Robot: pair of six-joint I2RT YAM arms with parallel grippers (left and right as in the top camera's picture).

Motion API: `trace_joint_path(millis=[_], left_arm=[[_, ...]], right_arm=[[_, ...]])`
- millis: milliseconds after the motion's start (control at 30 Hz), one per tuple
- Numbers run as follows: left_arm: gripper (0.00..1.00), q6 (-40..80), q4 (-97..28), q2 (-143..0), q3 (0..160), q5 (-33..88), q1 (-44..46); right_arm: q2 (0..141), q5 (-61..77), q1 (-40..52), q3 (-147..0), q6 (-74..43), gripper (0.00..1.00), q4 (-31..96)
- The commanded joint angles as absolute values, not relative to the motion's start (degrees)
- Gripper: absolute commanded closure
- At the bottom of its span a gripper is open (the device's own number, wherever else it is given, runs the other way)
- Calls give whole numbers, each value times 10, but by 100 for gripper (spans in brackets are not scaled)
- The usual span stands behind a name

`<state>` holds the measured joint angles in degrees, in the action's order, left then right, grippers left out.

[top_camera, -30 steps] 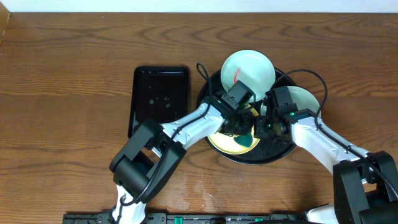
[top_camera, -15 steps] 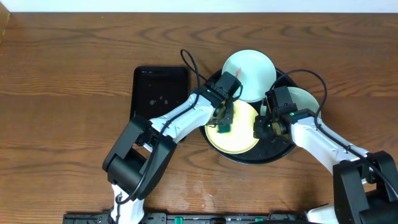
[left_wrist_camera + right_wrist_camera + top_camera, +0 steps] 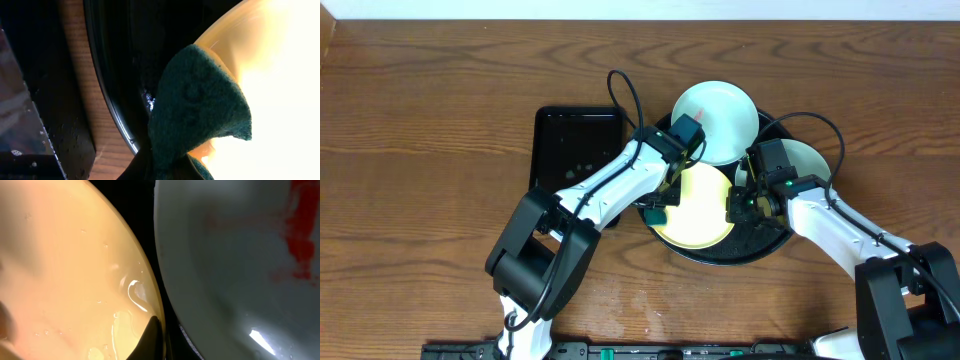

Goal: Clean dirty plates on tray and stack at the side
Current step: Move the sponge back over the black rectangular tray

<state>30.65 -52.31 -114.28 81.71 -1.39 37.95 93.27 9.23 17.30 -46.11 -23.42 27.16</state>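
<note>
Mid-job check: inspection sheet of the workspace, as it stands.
Surface: wooden table.
Job's things: round black tray holds yellow plate; mint plate with red smear overlaps its far rim; second mint plate at right.
Also for the job: rectangular black tray, droplets inside.
Grippers: left gripper pinches green sponge at yellow plate's edge; right gripper at its rim, grip unclear.
Cables: black cable loops off left wrist; second cable by right arm.
Surroundings: nothing seen.

I see a brown wooden table [image 3: 440,100] with wavy grain, a glossy black round tray [image 3: 760,238], a smooth yellow plate [image 3: 705,205] shiny with wet drops, a rough fuzzy green sponge [image 3: 200,105], a smooth glossy mint plate [image 3: 725,110], a shiny black small tray [image 3: 575,150] speckled with drops
</note>
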Motion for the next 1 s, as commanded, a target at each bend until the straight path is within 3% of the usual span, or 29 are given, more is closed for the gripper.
trace_joint_path(millis=[0,233,433,600,633,733,833,900,967], left_arm=[[93,316,-545,-1137,825,-69,358],[93,310,-554,-1004,827,-71,338],[92,258,-566,-930,822,-71,256],[92,251,-533,-940,764,-70,177],[92,251,-516,-944,746,-70,166],[92,250,-456,-955,689,-58,140],[92,242,-434,-958,668,-35,126],[83,232,-434,-954,672,-18,121],[54,222,-438,-947,679,1,119]], right_arm=[[942,50,173,-456,-227,99,282],[942,50,173,-456,-226,99,283],[942,77,173,-456,-171,98,276],[942,80,173,-456,-167,81,276],[942,80,173,-456,-166,81,276],[943,78,173,-456,-166,99,269],[943,87,173,-456,-167,99,260],[943,96,173,-456,-167,99,259],[942,100,173,-457,-167,99,259]])
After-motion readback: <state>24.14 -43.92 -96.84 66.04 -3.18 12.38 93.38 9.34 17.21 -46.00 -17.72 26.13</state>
